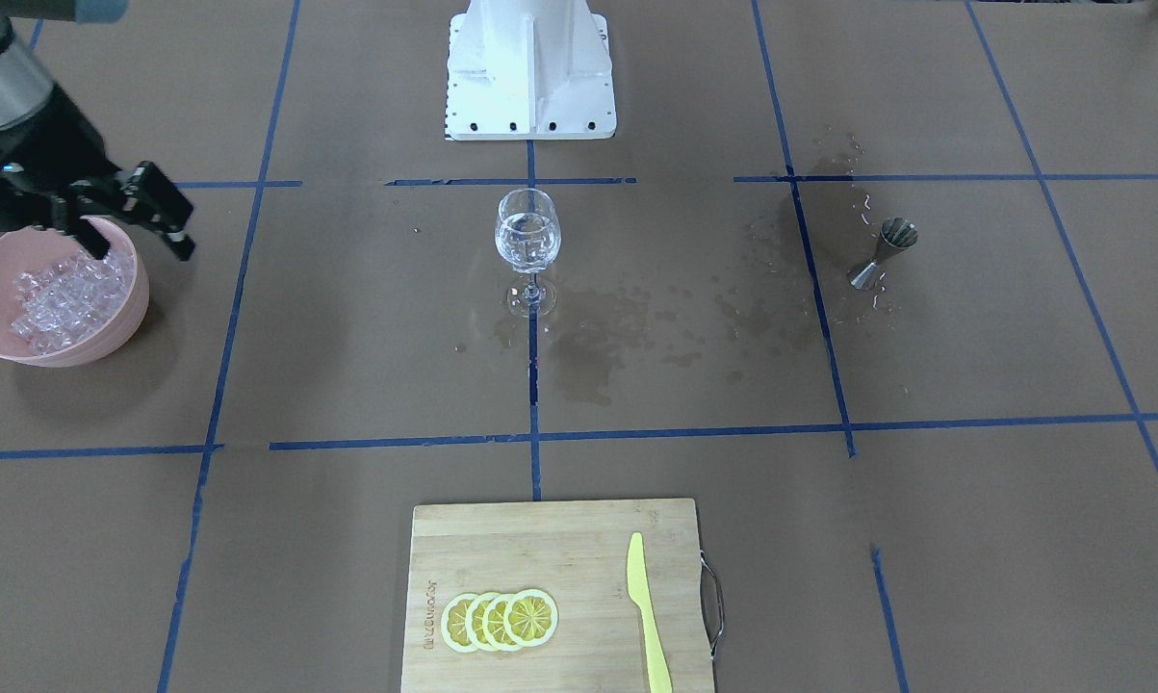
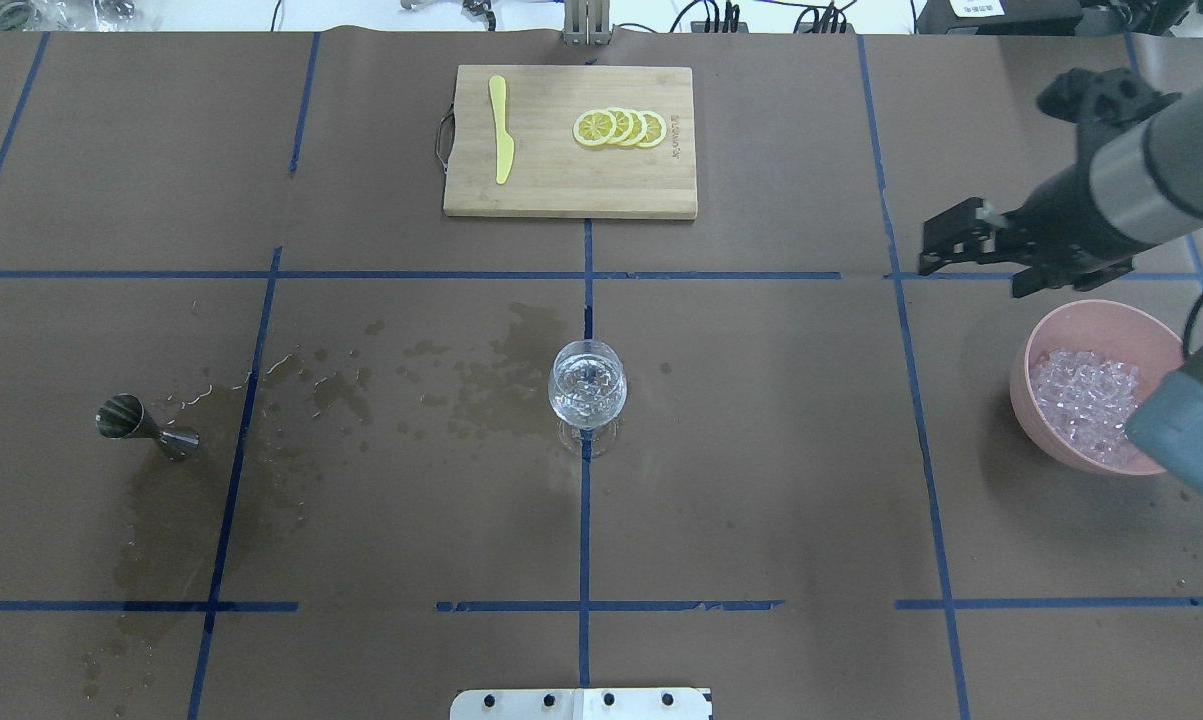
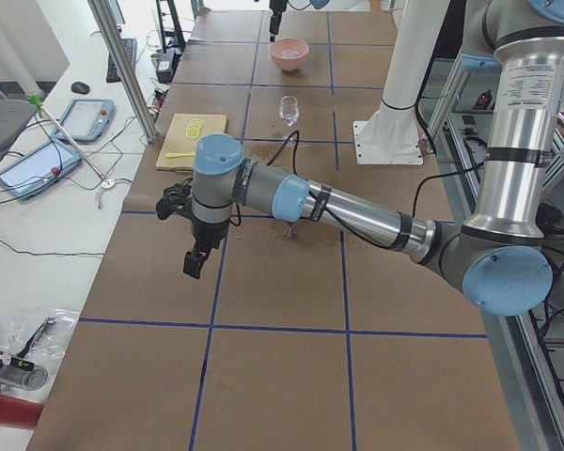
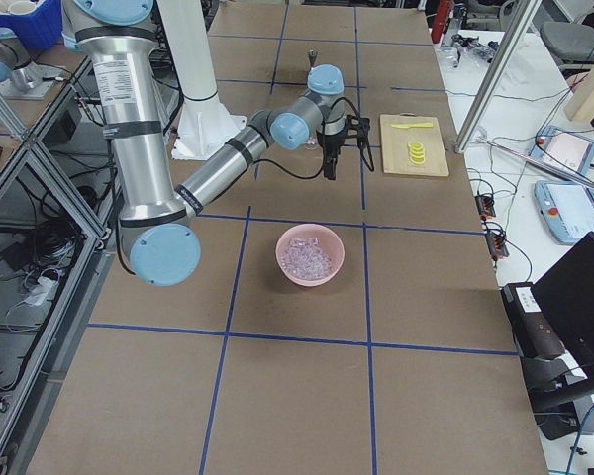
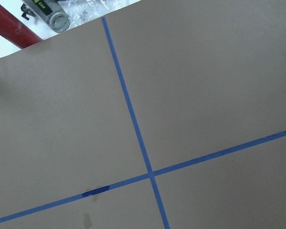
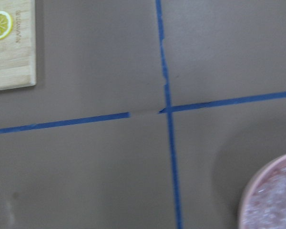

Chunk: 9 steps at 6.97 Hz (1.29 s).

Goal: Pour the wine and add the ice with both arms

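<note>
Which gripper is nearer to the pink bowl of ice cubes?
The right. The right gripper hovers close by the pink bowl, on its side toward the wine glass. The left gripper hangs at the opposite end of the table, beyond the jigger.

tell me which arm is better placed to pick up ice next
Right. The right gripper hangs open near the pink bowl of ice cubes. The left arm is at the table's opposite end, far from the bowl, seen only in the exterior left view.
</note>
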Tool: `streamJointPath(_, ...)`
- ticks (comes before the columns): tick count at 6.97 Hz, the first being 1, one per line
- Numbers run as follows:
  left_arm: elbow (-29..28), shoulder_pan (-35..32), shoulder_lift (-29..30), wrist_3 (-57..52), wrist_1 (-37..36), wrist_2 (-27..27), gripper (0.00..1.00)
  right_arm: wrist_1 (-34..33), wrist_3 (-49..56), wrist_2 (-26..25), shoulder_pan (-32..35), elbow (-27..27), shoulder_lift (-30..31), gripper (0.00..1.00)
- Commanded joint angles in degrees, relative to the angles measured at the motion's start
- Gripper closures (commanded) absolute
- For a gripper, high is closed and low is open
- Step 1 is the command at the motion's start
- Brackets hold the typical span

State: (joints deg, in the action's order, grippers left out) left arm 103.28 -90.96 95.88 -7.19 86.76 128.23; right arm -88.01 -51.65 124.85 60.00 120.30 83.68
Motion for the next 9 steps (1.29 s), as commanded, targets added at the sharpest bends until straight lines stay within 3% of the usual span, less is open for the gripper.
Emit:
streamJointPath(1, -5.2, -1.7, -3.6, -3.2, -2.5, 12.7, 0.00, -0.2, 24.5, 1.0, 11.5, -5.3, 6.6, 0.00)
streamJointPath(3, -6.2, -1.6, -12.1, -5.1, 12.1, 12.9, 0.00, -0.1, 43.0, 1.5, 21.4, -14.2, 7.5, 0.00)
streamJointPath(4, -6.9, -1.4, -10.7, -4.6, 12.5, 10.2, 0.00, -0.2, 47.9, 8.2, 24.8, -18.3, 7.5, 0.00)
streamJointPath(5, -7.0, -1.1, -9.2, -3.8, 9.0, 9.8, 0.00, -0.2, 49.1, 11.1, 26.2, -18.8, 7.2, 0.00)
streamJointPath(6, -7.6, -1.1, -5.6, -4.4, -1.3, 9.6, 0.00, -0.2, 48.9, 10.4, 24.8, -19.2, 7.0, 0.00)
streamJointPath(7, -4.7, -1.5, -5.7, -4.2, -5.2, 9.7, 0.00, -0.2, 48.9, 8.8, 24.1, -19.8, 6.1, 0.00)
streamJointPath(9, -4.2, -1.2, -5.9, 0.4, -4.9, 9.8, 0.00, -0.8, 48.5, 8.9, 23.2, -21.2, 5.8, 0.00)
